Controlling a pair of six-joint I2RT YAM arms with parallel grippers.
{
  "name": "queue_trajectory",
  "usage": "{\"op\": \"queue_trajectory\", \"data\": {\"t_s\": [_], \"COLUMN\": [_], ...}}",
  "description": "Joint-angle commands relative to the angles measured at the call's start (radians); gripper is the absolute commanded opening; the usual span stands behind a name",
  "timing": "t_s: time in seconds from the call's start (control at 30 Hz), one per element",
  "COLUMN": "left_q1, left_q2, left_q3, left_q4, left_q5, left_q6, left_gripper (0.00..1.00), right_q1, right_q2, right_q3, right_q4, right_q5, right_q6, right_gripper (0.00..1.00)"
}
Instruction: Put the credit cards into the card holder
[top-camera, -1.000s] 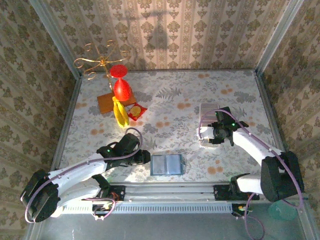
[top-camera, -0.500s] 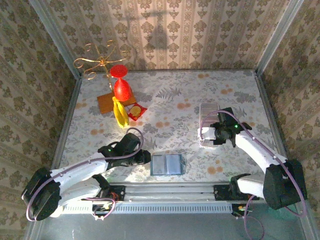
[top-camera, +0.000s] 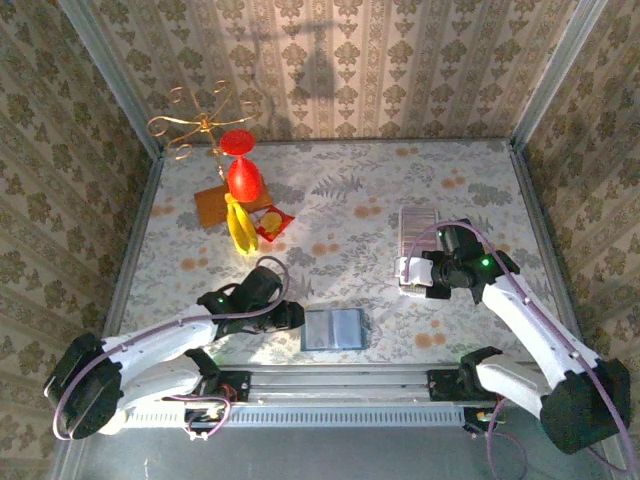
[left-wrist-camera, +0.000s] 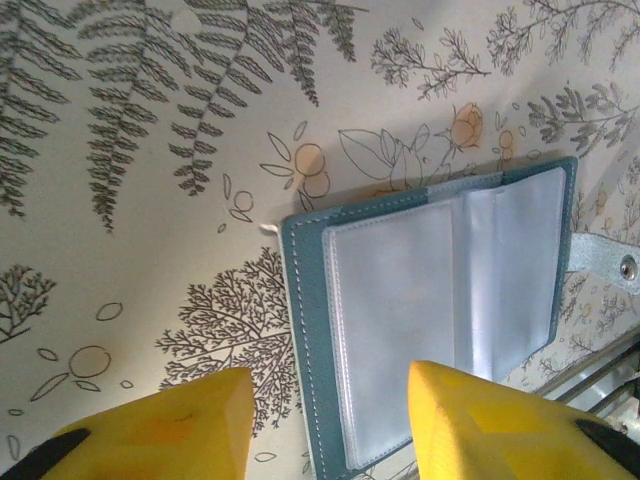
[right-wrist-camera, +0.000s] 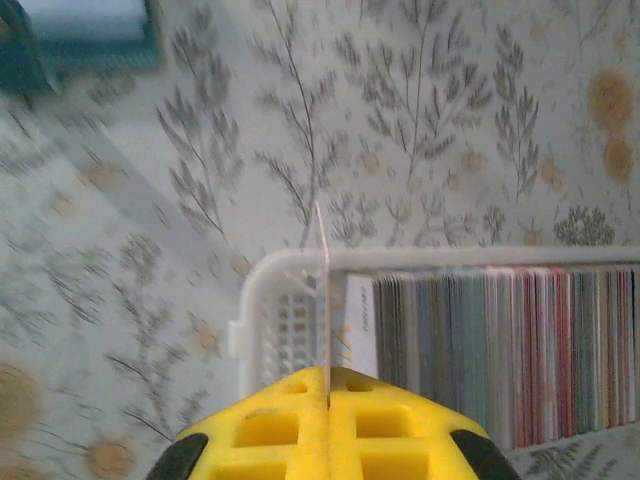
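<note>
Teal card holder (top-camera: 335, 328) lies opened flat on the floral table (top-camera: 340, 200), near the front edge between the two arm bases. In the left wrist view its clear plastic sleeves (left-wrist-camera: 440, 290) face up and its snap tab points away to the right.

Left gripper (top-camera: 292, 317) sits just beside the holder's left edge. Its yellow fingers (left-wrist-camera: 190, 420) are spread wide and grasp nothing, and one tip hangs over the stitched border.

Right gripper (top-camera: 412, 277) hovers above the near end of a white card tray (right-wrist-camera: 250, 320), well apart from the holder. Its jaws are pressed together on a single credit card (right-wrist-camera: 325, 290), seen edge-on as a thin pale line that rises from between the fingertips (right-wrist-camera: 328, 385). The remaining cards (right-wrist-camera: 480, 350) stand packed on edge in the tray.

Likely step: carrying the first card across to the holder.

Risks:
- The pinch takes only a narrow strip of a slick card, so the card may pivot or slip during transfer.
- The sleeves lie flat and closed, so a card edge that meets the plastic at a poor angle may fail to enter.
- Nothing pins the holder, so a misdirected push would slide it across the table or off the front edge.
</note>
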Motion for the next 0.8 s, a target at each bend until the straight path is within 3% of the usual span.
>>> {"op": "queue_trajectory", "data": {"t_s": [0.0, 0.23, 0.37, 0.47, 0.57, 0.77], "left_q1": [-0.019, -0.069, -0.092, -0.111, -0.134, -0.174], "left_q2": [0.013, 0.048, 0.061, 0.080, 0.104, 0.160], "left_q3": [0.033, 0.052, 0.050, 0.054, 0.061, 0.092], "left_q4": [-0.013, -0.023, -0.009, -0.005, -0.009, -0.046], "left_q5": [0.023, 0.018, 0.013, 0.009, -0.004, -0.060], "left_q6": [0.036, 0.060, 0.058, 0.055, 0.050, 0.034], "left_gripper": [0.47, 0.49, 0.47, 0.47, 0.48, 0.54], "right_q1": [0.064, 0.199, 0.293, 0.408, 0.526, 0.652], "right_q2": [-0.051, -0.090, -0.094, -0.097, -0.091, -0.044], "right_q3": [0.047, 0.104, -0.028, -0.165, -0.253, -0.354], "right_q4": [-0.127, 0.014, 0.232, 0.443, 0.589, 0.752], "right_q5": [-0.084, -0.024, -0.036, 0.026, 0.130, 0.237], "right_q6": [0.260, 1.157, 1.673, 1.984, 2.166, 2.308], "right_gripper": [0.00, 0.00, 0.00, 0.00, 0.00, 0.00]}}
